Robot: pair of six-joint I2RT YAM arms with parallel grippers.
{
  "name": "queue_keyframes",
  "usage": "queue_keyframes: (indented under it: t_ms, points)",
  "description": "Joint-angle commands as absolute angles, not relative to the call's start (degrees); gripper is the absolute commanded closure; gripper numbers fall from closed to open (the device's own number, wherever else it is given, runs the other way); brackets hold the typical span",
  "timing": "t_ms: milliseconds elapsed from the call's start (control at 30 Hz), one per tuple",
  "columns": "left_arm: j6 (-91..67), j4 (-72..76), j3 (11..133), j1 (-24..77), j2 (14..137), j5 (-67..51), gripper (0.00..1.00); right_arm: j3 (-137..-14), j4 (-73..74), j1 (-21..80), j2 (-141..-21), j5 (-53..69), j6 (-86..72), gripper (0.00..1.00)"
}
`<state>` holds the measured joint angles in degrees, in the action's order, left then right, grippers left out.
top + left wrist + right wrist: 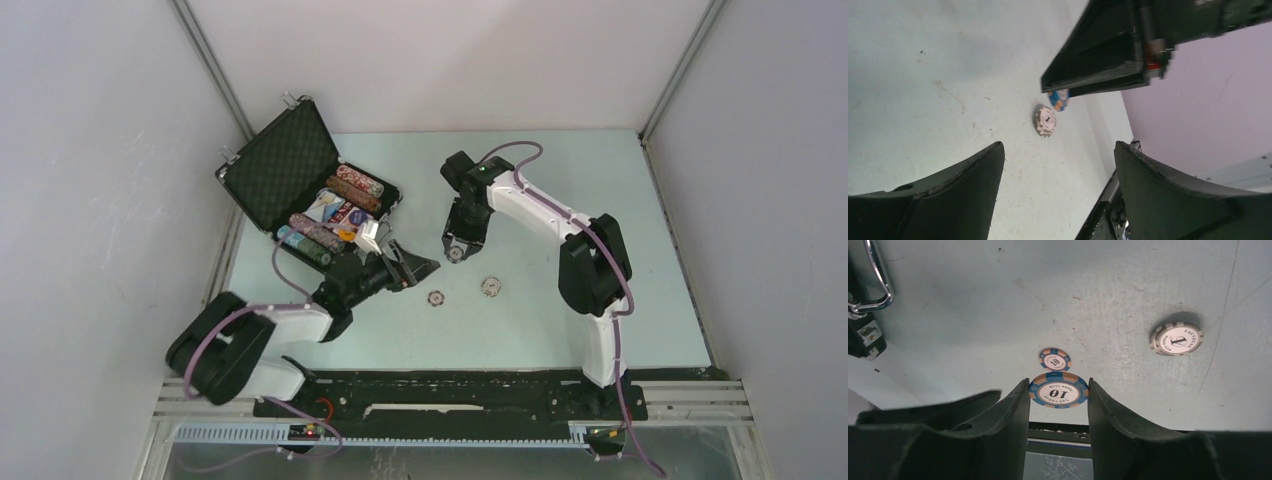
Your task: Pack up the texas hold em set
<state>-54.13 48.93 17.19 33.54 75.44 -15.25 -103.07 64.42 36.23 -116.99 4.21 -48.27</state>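
The black case [280, 165] lies open at the table's back left, with rows of poker chips [357, 184] and card decks [330, 207] in its tray. My right gripper [1058, 387] is shut on a blue-and-orange "10" chip [1058, 392], held above the table [457, 252]. A second blue "10" chip [1055, 359] lies on the table [436, 298]. A grey "1" chip [1176, 339] lies to its right [490, 287]. My left gripper [1058, 145] stands open and empty just in front of the case [410, 268].
The case's silver handle [878, 280] and a latch [868, 335] show at the left of the right wrist view. In the left wrist view the right gripper [1108, 55] hangs ahead, with a grey chip [1045, 120] on the table below it. The black base rail [450, 385] runs along the near edge.
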Motion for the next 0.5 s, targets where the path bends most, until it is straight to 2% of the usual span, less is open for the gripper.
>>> queue_keyframes:
  t_ms: [0, 200, 333, 467]
  points:
    - [-56.54, 63.09, 18.72, 34.64, 82.37, -15.42, 0.17, -105.65, 62.97, 37.03, -113.29, 6.84, -50.11, 1.00]
    - [-59.59, 67.77, 22.32, 35.98, 89.09, -15.48, 0.30, -106.64, 62.40, 37.49, -113.73, 7.05, -51.17, 1.00]
    - [-62.59, 69.10, 23.23, 36.63, 92.49, -14.42, 0.45, -106.78, 61.22, 37.52, -113.66, 8.23, -51.45, 1.00]
    - [-64.12, 68.74, 24.15, 36.64, 93.91, -12.81, 0.47, -106.74, 61.07, 37.70, -113.73, 8.76, -51.65, 1.00]
